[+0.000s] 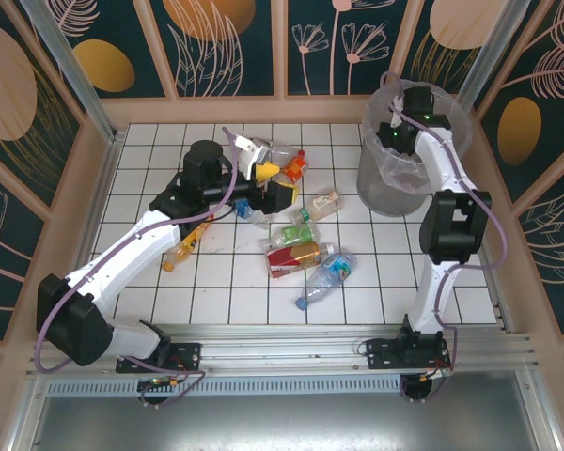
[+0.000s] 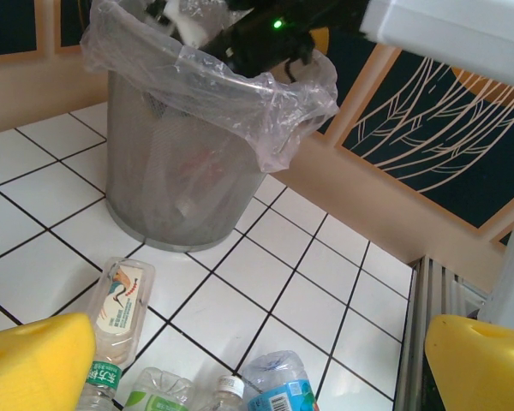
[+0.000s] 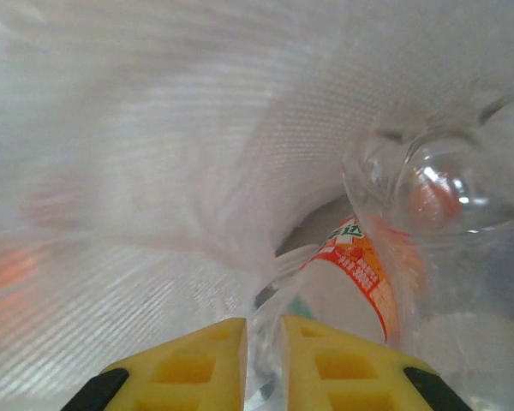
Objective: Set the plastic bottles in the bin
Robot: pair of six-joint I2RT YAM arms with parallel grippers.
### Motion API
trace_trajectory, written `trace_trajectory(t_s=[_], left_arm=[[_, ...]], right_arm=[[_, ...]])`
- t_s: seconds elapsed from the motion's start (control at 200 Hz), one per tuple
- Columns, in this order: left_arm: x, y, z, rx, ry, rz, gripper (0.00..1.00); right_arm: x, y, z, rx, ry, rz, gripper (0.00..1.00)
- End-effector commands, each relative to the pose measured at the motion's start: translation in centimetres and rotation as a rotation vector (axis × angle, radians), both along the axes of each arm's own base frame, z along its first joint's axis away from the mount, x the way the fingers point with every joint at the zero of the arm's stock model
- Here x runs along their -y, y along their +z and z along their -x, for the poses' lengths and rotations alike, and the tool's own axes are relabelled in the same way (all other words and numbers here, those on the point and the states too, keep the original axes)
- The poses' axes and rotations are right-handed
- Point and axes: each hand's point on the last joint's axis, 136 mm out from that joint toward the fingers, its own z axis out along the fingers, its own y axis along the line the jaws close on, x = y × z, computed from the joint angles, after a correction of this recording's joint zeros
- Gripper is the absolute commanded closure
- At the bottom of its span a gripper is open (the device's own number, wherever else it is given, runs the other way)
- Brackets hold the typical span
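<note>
- Right gripper (image 3: 264, 330): the yellow fingers sit nearly together, with only a narrow slit between them. Clear plastic shows in the slit and runs up into the orange-labelled bottle (image 3: 351, 274). We judge that bottle pinched, though the contact itself is blurred.
- The bag liner (image 3: 154, 128) lies close around the fingers. From above, this gripper hangs inside the rim of the bin (image 1: 381, 193), at the far right of the table.
- Step in hand, as we read it: the drop. We should open fully over the bin's middle, not against the liner. Crushed plastic may cling to a pad, so we should let the bottle fall clear before lifting. The lift should go straight up so no finger hooks the bag.
- Left gripper (image 2: 257, 342): jaws wide with nothing between them, above the plastic bottles (image 1: 305, 254) scattered mid-table, left of the bin.
- Candidate for the next pick: the white-labelled bottle (image 2: 124, 300), lying near the bin's foot with bare tile on both sides. We would grip it across the body.
- The orange bottle (image 1: 186, 246) lies against the left forearm; we would leave it for later.
</note>
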Motion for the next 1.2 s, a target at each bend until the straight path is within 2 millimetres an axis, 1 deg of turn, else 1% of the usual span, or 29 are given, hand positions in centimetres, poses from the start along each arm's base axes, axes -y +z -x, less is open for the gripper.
trace_trajectory(t_s=[0.0, 0.085, 0.185, 0.33, 0.515, 0.6, 0.666, 0.731, 0.801, 0.851, 0.911, 0.961, 1.041, 1.086, 1.141, 1.196], left_arm=[[0.0, 0.9, 0.5, 0.031, -0.016, 0.007, 0.01], [-0.1, 1.1, 0.5, 0.037, -0.005, 0.007, 0.01], [-0.4, 1.4, 0.5, 0.05, 0.008, 0.005, 0.01], [-0.6, 1.5, 0.5, 0.059, 0.017, -0.004, 0.01], [-0.8, 1.7, 0.3, 0.062, 0.034, -0.008, 0.01], [-1.0, 1.7, 0.0, 0.066, 0.058, -0.019, 0.01], [-1.4, 1.6, -0.4, 0.07, 0.088, -0.038, 0.01], [-2.0, 1.2, -1.2, 0.07, 0.139, -0.081, 0.01], [-3.0, 0.3, -2.2, 0.058, 0.212, -0.152, 0.01], [-3.6, -0.4, -2.6, 0.048, 0.252, -0.195, 0.01], [-4.2, -1.6, -2.8, 0.024, 0.274, -0.24, 0.01], [-4.3, -2.8, -2.5, -0.009, 0.263, -0.279, 0.01], [-4.2, -5.6, -1.4, -0.074, 0.199, -0.353, 0.01], [-4.3, -7.6, -0.6, -0.107, 0.156, -0.407, 0.01], [-4.7, -9.8, 0.1, -0.128, 0.12, -0.463, 0.01], [-5.0, -11.5, 0.5, -0.128, 0.102, -0.501, 0.01]], right_arm=[[0.3, 5.8, 2.1, 0.094, -0.025, -0.021, 0.8], [0.7, 7.7, 3.4, 0.138, -0.051, -0.016, 0.77], [1.0, 9.3, 4.8, 0.18, -0.065, -0.02, 0.74], [1.0, 10.9, 6.5, 0.214, -0.076, -0.03, 0.7], [1.5, 13.1, 8.3, 0.281, -0.113, -0.033, 0.7], [0.7, 14.7, 9.6, 0.346, -0.078, -0.066, 0.69], [-0.4, 16.0, 11.0, 0.404, -0.03, -0.104, 0.68], [-1.5, 16.6, 12.4, 0.428, 0.01, -0.139, 0.68], [-2.9, 16.7, 13.9, 0.431, 0.05, -0.166, 0.65], [-4.4, 16.5, 15.1, 0.432, 0.096, -0.173, 0.63], [-6.2, 16.3, 16.6, 0.431, 0.154, -0.181, 0.61], [-7.9, 16.0, 17.8, 0.425, 0.214, -0.194, 0.59], [-10.3, 15.1, 19.7, 0.405, 0.301, -0.225, 0.56], [-11.4, 14.5, 20.8, 0.392, 0.345, -0.241, 0.55], [-12.3, 13.5, 22.0, 0.374, 0.378, -0.254, 0.52], [-12.9, 12.7, 23.0, 0.359, 0.403, -0.27, 0.51]])
